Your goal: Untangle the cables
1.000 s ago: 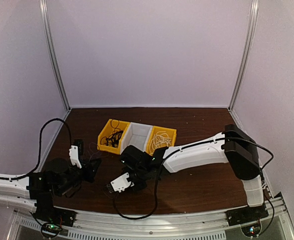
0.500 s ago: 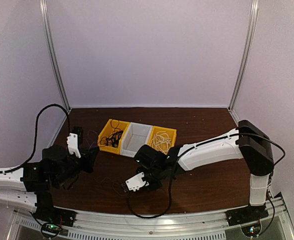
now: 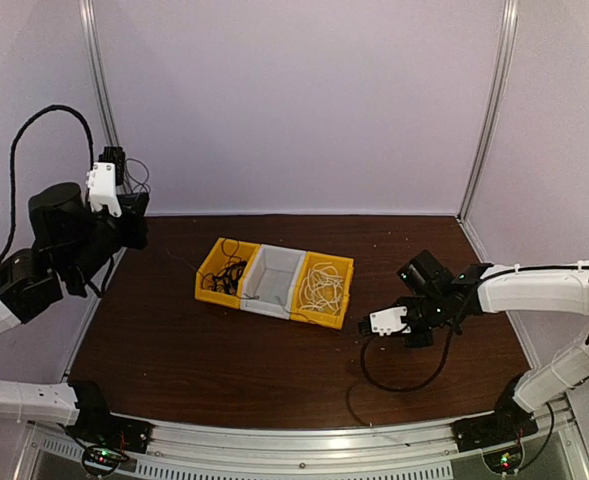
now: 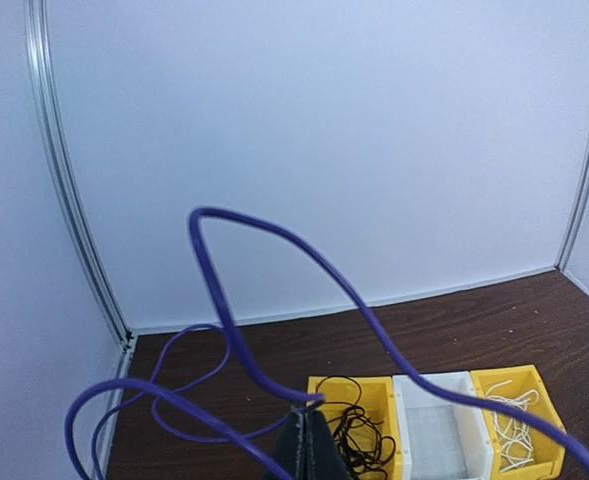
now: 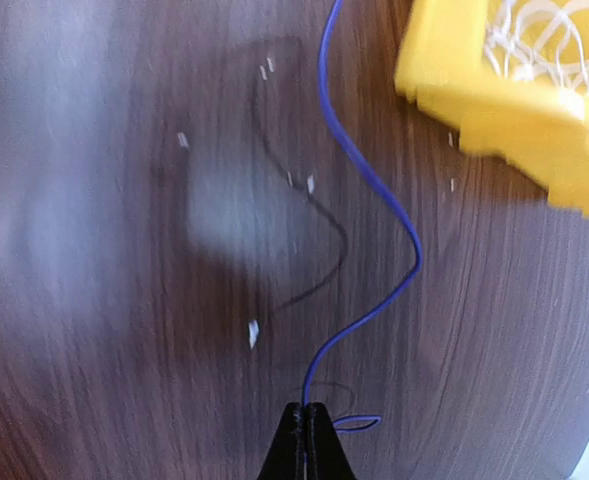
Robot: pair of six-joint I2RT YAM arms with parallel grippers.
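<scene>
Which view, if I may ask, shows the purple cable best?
Left wrist: the purple cable loops large against the pale wall. Right wrist shows one wavy strand over the table; the top view barely shows it.

Nothing is reading as legible text in any of the three views: no writing, label, brand mark or number. The row of yellow and white plastic bins [image 3: 319, 319] and the white-shelled robot arm [image 3: 534, 288] are showing only plain surfaces to the cameras.
</scene>
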